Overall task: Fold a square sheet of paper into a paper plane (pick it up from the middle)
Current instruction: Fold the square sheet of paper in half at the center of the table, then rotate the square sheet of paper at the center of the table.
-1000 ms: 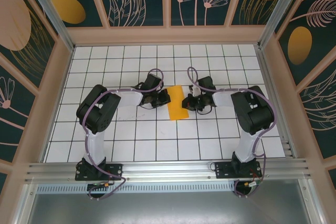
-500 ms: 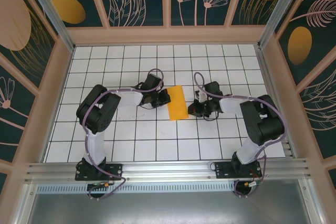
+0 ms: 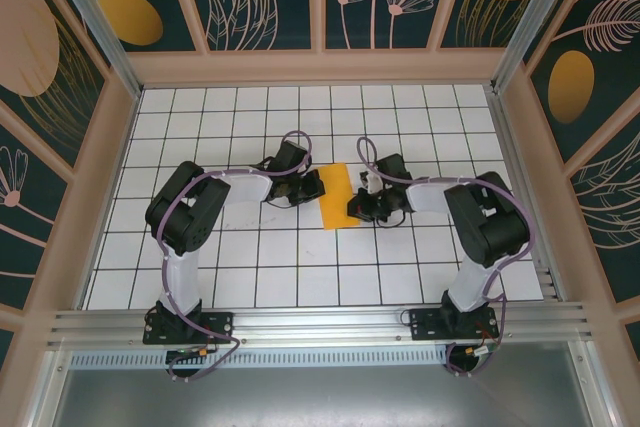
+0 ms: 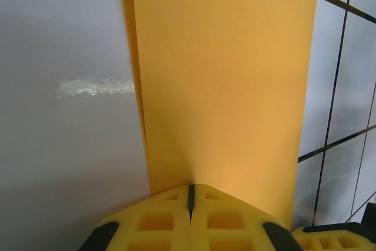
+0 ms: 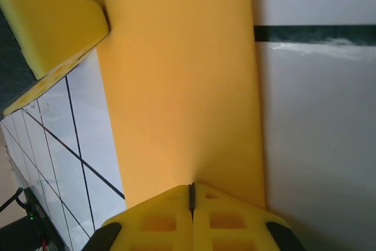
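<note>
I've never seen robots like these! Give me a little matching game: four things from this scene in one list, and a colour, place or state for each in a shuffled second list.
Things:
1. square sheet of paper
2. left gripper
3. right gripper
4. table

Descriptions:
A. white with dark grid lines
B. shut, at the paper's right side
C. orange-yellow, folded, lying on the table
D. shut, at the paper's left side

Pairs: 1-C, 2-D, 3-B, 4-A

A white table (image 3: 250,267) ruled with thin dark lines into a grid of squares. Near its middle, the square sheet of paper (image 3: 338,195) lies flat on the surface. It is plain orange-yellow and folded into a narrow two-layer strip running from near to far.
</note>
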Available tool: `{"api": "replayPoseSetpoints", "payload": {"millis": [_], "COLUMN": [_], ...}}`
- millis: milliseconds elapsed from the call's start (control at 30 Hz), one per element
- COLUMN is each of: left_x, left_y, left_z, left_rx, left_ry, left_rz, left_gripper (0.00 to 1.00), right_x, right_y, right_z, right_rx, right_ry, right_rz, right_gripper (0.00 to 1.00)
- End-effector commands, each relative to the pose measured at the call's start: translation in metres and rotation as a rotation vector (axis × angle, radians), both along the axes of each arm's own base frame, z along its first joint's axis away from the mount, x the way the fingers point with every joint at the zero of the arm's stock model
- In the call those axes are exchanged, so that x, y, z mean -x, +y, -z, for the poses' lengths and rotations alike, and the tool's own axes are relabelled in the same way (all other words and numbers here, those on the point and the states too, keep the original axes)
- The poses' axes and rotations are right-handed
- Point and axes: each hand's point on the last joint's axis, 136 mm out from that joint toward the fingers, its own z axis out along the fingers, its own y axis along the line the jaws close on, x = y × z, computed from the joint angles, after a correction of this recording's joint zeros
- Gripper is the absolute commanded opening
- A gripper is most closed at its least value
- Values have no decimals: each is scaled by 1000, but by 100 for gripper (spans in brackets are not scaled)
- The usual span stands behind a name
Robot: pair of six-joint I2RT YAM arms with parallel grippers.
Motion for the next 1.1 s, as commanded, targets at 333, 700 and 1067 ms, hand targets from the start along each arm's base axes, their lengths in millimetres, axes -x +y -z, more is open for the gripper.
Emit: {"api": "replayPoseSetpoints", "payload": {"millis": [333, 700, 1067], "left_x": [37, -26, -3], "left_y": [46, 13, 102], "left_z": [56, -93, -96], "left_rx": [-251, -73, -150], "left_ry": [160, -150, -174], "left_rz": [-11, -39, -246], "left_gripper": [12, 39, 48], "right_x": [20, -17, -25], "right_y": [-40, -25, 4], "right_z": [-14, -38, -8], "right_rx": [97, 263, 305], "right_ry": [-8, -153, -78], "right_rz": [112, 200, 221], "right_gripper": [0, 10, 11]}}
